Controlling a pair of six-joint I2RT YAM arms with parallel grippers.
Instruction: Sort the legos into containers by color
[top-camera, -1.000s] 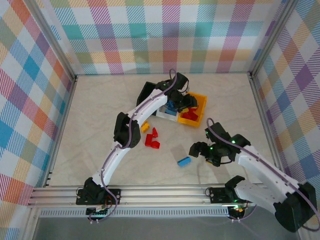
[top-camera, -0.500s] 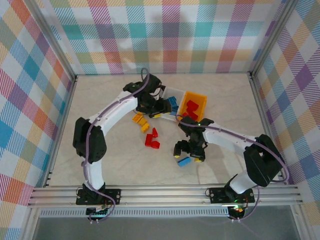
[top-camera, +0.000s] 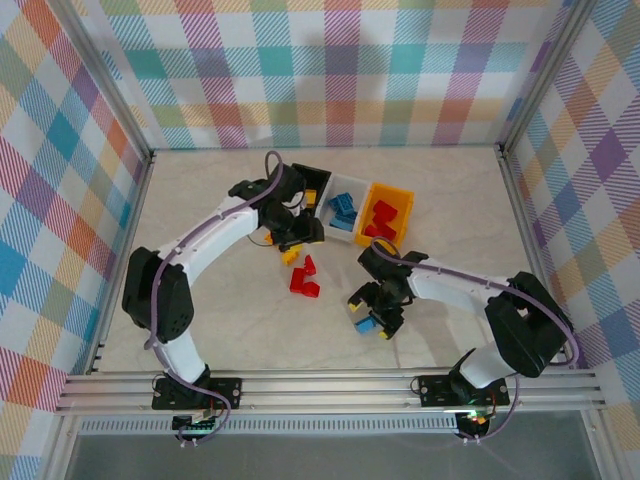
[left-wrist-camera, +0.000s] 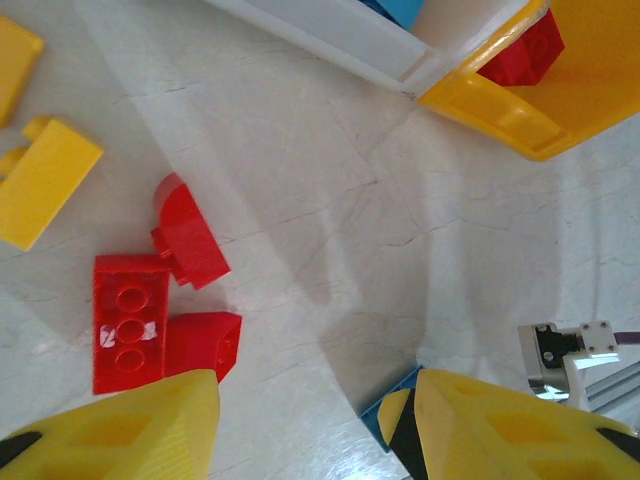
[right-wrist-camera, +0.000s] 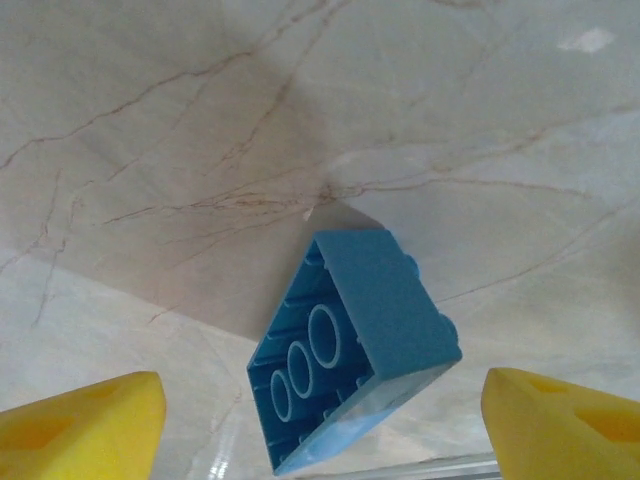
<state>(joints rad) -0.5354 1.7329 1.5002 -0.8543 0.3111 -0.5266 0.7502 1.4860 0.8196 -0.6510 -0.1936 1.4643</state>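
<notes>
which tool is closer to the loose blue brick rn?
Right. The right tool sits open astride the blue brick; the left tool is farther off, beside the black bin.

We see bright, even light from overhead in the top view: the table (top-camera: 450, 200) reads pale, and the arms throw only short, soft shadows. The wall posts splay toward the upper corners. In the left wrist view a broad grey shadow crosses the marble diagonally, pale highlights sit on a red brick (left-wrist-camera: 130, 322), and a wet-looking sheen lies along the bottom edge. The left fingers (left-wrist-camera: 130, 430) are soft, out of focus. In the right wrist view the blue brick (right-wrist-camera: 355, 345) is sharp, with a dim shadow spreading up and left of it — a small glare patch shows top right, and the right fingers (right-wrist-camera: 80, 420) blur at the corners.
</notes>
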